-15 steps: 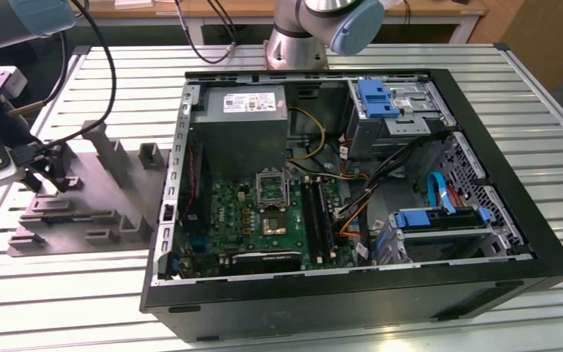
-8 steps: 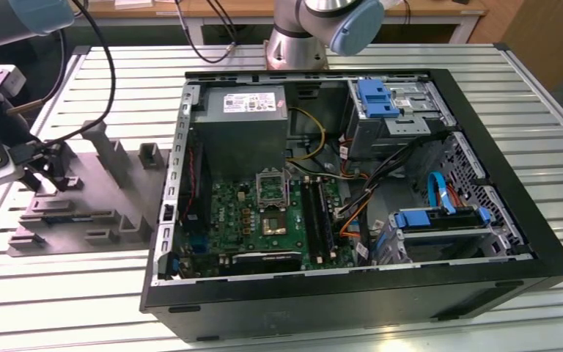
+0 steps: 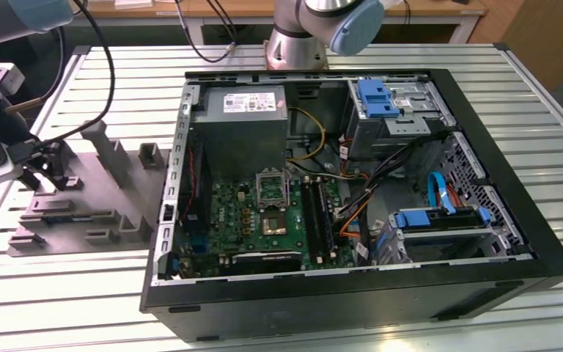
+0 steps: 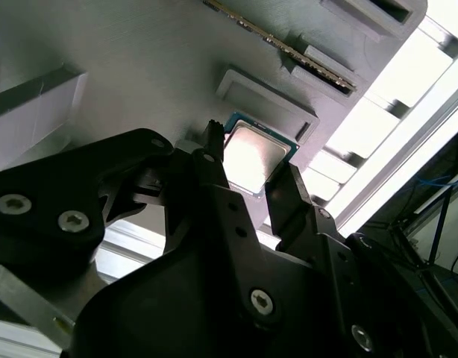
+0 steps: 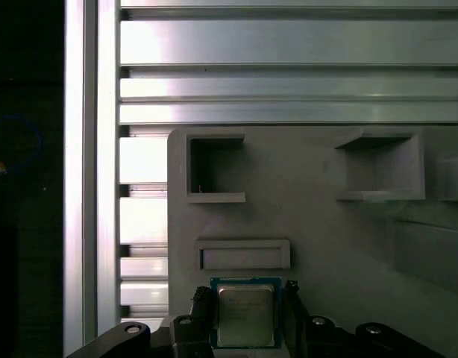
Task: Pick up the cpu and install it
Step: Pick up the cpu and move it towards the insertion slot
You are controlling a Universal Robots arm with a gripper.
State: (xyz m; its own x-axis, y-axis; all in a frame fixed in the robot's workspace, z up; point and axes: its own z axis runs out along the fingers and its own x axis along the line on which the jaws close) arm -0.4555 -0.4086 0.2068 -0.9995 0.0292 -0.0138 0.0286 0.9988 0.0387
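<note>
1. Nearest the lens, the gripper (image 4: 250,160) hung over the fixture (image 3: 91,194). Its fingers (image 4: 218,171) lay against two opposite edges of the cpu (image 5: 245,317). By my reading it was clamped on the chip, taking it by the rim so as to spare the metal top.
2. The slatted table (image 3: 67,293) carried everything.
3. The case (image 3: 360,301) lay on its side, open upward, likely so the board (image 3: 252,220) could be reached from above. Its walls ringed that board.
4. In the exterior view the fixture sat at nine o'clock of the case, well apart from the board. Its pockets seemed made to keep parts at known spots.
5. The supply (image 3: 247,110) stood at twelve o'clock of the socket (image 3: 272,183).
6. The socket looked open and unfilled. Cables (image 3: 360,198) at its three o'clock ran near and might crowd an approach.
7. The cpu was on or just above the fixture, I cannot tell which, just beside a raised frame (image 5: 244,255). A memory stick (image 4: 289,51) stood in a slot nearby.
</note>
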